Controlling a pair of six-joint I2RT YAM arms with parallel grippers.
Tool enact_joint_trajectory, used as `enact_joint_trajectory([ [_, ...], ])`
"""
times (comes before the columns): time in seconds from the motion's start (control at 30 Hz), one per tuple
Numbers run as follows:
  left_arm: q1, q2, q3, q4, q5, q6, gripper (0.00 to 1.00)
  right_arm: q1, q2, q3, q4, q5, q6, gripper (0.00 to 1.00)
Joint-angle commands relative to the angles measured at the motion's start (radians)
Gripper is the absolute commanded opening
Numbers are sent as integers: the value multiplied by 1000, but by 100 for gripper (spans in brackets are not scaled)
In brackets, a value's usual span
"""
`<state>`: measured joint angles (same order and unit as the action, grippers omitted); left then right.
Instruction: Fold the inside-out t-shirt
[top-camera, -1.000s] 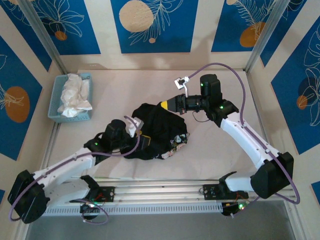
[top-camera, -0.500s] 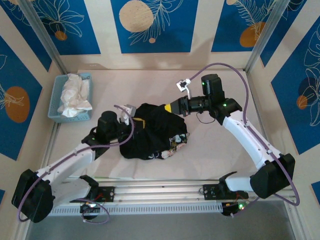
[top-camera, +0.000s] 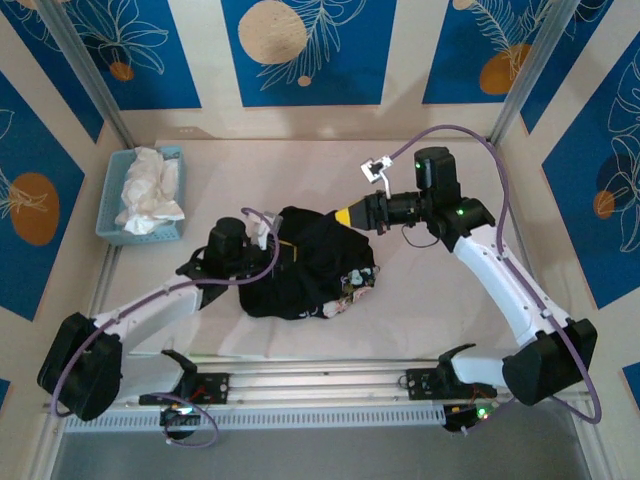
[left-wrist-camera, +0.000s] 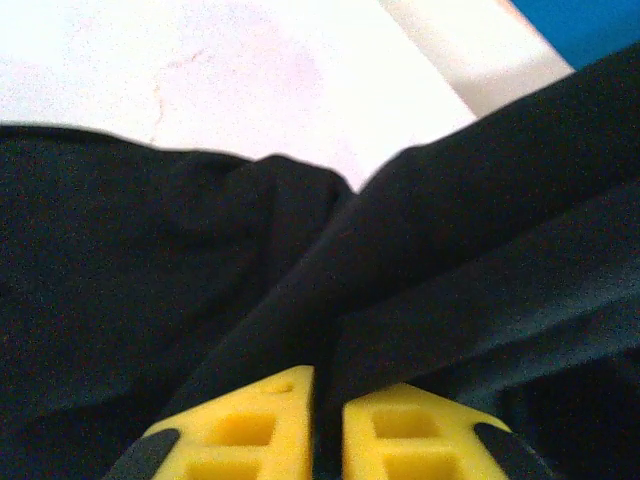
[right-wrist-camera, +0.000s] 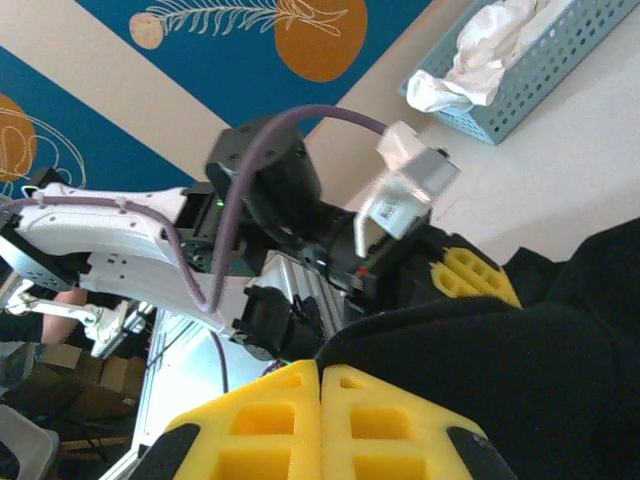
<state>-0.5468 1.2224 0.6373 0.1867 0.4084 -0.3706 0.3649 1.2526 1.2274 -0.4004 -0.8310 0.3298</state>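
My left claw (left-wrist-camera: 325, 390) has shifted up & re-nipped a fold of the crumpled black cloth t-shirt (top-camera: 310, 265); right claw (right-wrist-camera: 320, 370) stays pressed together at its edge; spreading nxt, prob.

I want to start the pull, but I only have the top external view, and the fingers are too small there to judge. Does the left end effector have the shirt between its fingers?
Observer: In the left wrist view, a fold of the black t-shirt runs down into the narrow slit between the yellow fingers of the left end effector.
Operator: And the right one?
Observer: In the right wrist view, the right end effector has its fingers pressed flat together, with no gap between them.
Operator: Is it pinching cloth?
Observer: The shirt's edge meets the fingertips there, but I cannot tell whether any of it is pinched.
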Motion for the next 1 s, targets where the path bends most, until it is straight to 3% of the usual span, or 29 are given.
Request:
enact_joint_trajectory([
  [0.0,7,7,38,-56,-13,48,22,-6,-15,-9,41,-38,42,0],
  [0.3,-3,-192,-10,-143,-127,58,49,-8,5,-13,48,0,62,0],
  [0.43,-45,-324,-47,-142,-94,103,46,-11,13,-8,46,12,61,0],
  [0.57,-104,-372,-90,-16,19,168,39,-11,22,-5,53,9,64,0],
  [0.8,-172,-269,-113,179,97,495,44,-10,25,-6,61,-6,68,0],
  [0.97,-172,-201,-103,230,28,674,52,-9,25,4,46,-16,55,0],
])
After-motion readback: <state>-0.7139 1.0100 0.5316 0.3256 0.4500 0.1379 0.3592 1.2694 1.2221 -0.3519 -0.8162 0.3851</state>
